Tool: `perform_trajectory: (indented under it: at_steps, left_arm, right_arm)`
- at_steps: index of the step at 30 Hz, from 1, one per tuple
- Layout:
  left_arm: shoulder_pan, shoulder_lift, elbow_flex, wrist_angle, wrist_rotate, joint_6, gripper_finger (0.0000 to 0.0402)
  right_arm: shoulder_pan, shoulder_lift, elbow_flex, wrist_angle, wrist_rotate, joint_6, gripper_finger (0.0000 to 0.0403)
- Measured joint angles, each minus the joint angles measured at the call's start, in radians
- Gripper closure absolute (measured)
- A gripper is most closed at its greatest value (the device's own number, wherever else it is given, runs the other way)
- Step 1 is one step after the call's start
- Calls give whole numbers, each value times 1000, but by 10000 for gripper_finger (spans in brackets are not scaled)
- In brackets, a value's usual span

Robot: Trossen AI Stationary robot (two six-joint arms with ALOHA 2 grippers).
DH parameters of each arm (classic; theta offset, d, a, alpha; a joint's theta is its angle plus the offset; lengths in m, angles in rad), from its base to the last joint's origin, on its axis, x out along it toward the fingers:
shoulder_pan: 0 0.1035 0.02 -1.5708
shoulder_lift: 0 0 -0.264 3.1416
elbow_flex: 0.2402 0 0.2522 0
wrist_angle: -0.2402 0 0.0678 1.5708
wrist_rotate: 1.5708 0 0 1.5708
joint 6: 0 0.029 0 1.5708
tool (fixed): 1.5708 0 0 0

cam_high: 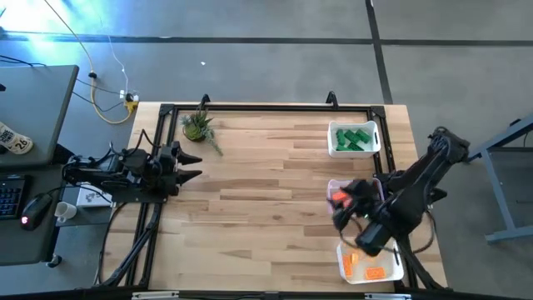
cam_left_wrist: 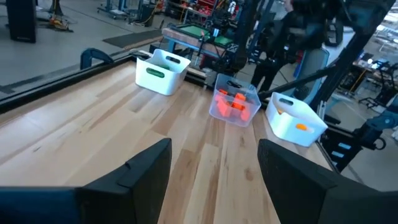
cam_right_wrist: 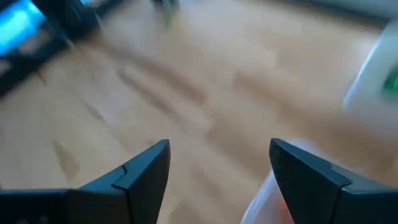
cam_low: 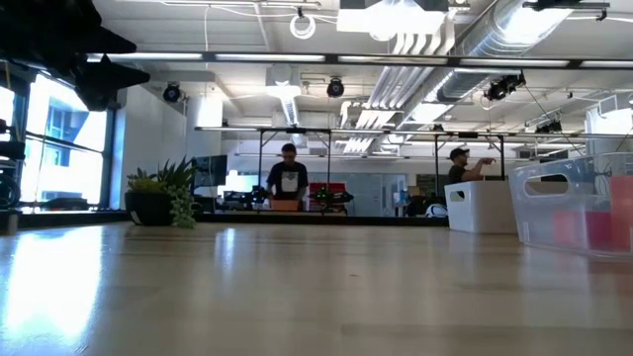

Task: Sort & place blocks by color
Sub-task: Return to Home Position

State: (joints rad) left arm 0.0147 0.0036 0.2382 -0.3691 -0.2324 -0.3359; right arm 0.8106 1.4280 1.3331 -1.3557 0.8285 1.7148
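Bins, three, lined along the right edge, judged so for the right arm's reach: far white bin (cam_left_wrist: 163, 84), transparent bin (cam_left_wrist: 219, 112), near white bin (cam_left_wrist: 286, 127).
Blocks, one colour per bin: green blocks (cam_high: 354, 137) far; red-orange blocks (cam_high: 338, 198) middle; yellow-orange blocks (cam_high: 375, 272) near. Exact counts cannot be told.
Right gripper (cam_right_wrist: 221, 146): above the two nearer bins, fingers wide, holding nothing; the arm is still moving.
Left gripper (cam_high: 193, 165): parked at the left edge, spread, empty, out of the way.
Potted plant (cam_high: 197, 125): one, far left.
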Motion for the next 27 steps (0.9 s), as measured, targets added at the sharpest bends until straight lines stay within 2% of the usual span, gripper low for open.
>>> perform_trajectory:
  at_steps: [3,5,10,13,20,23,27]
  left_arm:
    - [0,0,0,0,0,-10,172]
    - [0,0,0,0,-7,-9,172]
    - [0,0,0,0,-62,-10,172]
    - [0,0,0,0,-67,-11,172]
    - [0,0,0,0,-67,-12,172]
    - [0,0,0,0,-67,-12,172]
    - [0,0,0,0,-67,-12,172]
  right_arm:
    - [3,-86,0,-55,157,-76,142]
    - [12,-150,0,-62,226,-162,143]
    - [17,-305,-21,-49,274,-372,148]
    - [14,-403,-112,46,311,-443,148]
    - [-29,-639,-509,483,277,-575,149]
    - [-55,-715,-675,749,216,-664,149]
    - [-110,-768,-871,1182,98,-884,149]
